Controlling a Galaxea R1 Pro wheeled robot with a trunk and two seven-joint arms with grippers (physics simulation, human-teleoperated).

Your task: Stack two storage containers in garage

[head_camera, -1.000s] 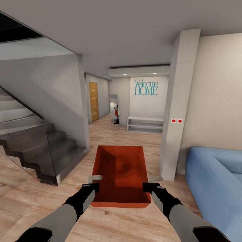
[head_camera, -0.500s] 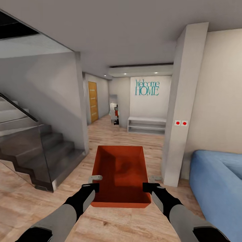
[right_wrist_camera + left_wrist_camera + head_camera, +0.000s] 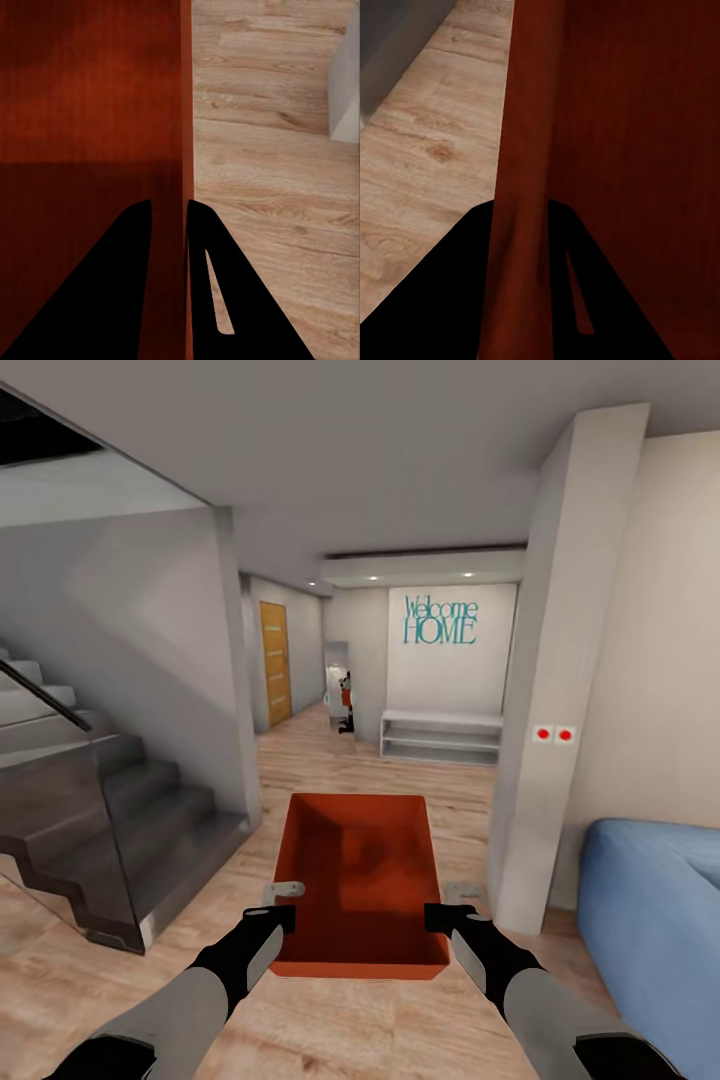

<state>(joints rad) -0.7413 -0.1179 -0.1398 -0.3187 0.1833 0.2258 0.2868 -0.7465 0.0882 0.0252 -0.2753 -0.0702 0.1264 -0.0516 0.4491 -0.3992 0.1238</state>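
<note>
Container (image 3: 362,885) first, from the head camera: the red-orange bin hung in front of the robot, open top up, carried off the wood floor (image 3: 330,1020) between both arms. Left gripper (image 3: 281,901) sat at the bin's left wall near its closest corner; right gripper (image 3: 447,901) sat at the bin's right wall, level with the other. Beyond the bin ran a hallway to a white wall with a teal "Welcome HOME" sign (image 3: 440,620) and a low white shelf (image 3: 441,735) beneath it. Left of the bin stood a grey staircase (image 3: 110,810) with a glass side panel; farther down the hall on that side was a wooden door (image 3: 276,662). Right of the bin rose a white pillar (image 3: 555,690) with two red dots on it, and past that, a blue sofa (image 3: 650,920).

Left wrist camera: the left gripper (image 3: 521,300) had its two dark fingers (image 3: 450,300) closed on the container's wall (image 3: 521,150), one either side, with plank floor (image 3: 427,150) beside the bin.

Right wrist camera: same story, the right gripper (image 3: 171,285) pinched the container's thin wall (image 3: 185,112) between both fingers (image 3: 112,292), the bin's red inside (image 3: 82,97) on one side and wood floor (image 3: 277,165) on the other.
</note>
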